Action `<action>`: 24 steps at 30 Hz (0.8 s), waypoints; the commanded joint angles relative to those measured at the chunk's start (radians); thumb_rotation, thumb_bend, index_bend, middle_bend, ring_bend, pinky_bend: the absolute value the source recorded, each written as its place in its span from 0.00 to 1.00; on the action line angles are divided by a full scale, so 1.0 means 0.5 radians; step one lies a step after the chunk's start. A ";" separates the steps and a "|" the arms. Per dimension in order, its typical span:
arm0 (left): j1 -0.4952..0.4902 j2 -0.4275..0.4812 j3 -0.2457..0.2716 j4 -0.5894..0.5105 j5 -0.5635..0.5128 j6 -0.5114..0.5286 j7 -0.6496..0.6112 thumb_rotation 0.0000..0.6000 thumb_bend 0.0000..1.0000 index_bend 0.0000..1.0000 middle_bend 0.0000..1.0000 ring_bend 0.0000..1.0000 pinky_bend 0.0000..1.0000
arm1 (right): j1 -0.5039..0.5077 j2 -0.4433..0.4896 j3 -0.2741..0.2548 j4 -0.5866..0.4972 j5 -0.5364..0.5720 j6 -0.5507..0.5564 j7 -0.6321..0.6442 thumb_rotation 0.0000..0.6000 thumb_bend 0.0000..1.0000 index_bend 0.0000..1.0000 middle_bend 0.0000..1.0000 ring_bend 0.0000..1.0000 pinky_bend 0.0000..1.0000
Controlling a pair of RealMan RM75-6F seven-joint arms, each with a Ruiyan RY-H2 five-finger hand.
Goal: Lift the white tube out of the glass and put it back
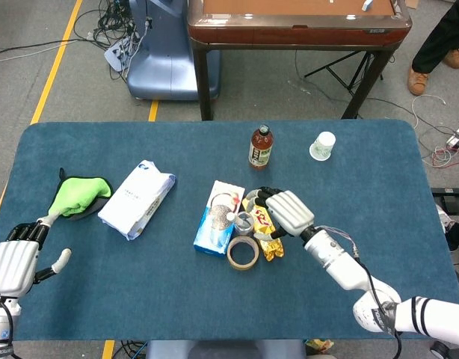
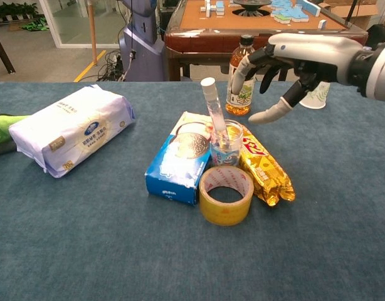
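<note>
Taking the glass as the landmark, the left hand hovers far to its left at the near table edge, fingers loosely apart and holding nothing, with a green cloth just beyond it. Closer in, still left of the glass, lies a white tissue pack, and touching the glass on its left is a blue-and-white box. The white tube stands inside the glass, leaning back and to the left, its capped top clear above the rim. Directly in front of the glass sits a roll of yellow tape, and a gold snack packet lies against its right side. Up and to the right of the glass hovers the right hand, fingers spread and curled downward, gripping nothing and apart from the tube. Behind the glass stands a brown bottle, and a paper cup is further right. The step in hand looks to be the reach for the tube. To do it well, the hand should probably shift left until thumb and finger bracket the tube's upper part, pinch above the rim, then draw it out along its own tilt so the glass is not tipped into the crowded items around it.
</note>
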 commanded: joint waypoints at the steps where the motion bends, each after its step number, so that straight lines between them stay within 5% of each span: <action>1: 0.002 0.001 0.000 0.002 -0.001 0.000 -0.001 1.00 0.21 0.11 0.20 0.24 0.19 | 0.044 -0.050 0.008 0.055 0.044 -0.044 -0.017 1.00 0.25 0.40 0.25 0.19 0.28; 24: 0.015 -0.010 0.002 0.027 -0.009 -0.001 -0.017 1.00 0.21 0.11 0.20 0.24 0.19 | 0.200 -0.229 -0.018 0.284 0.185 -0.190 -0.061 1.00 0.33 0.40 0.25 0.19 0.28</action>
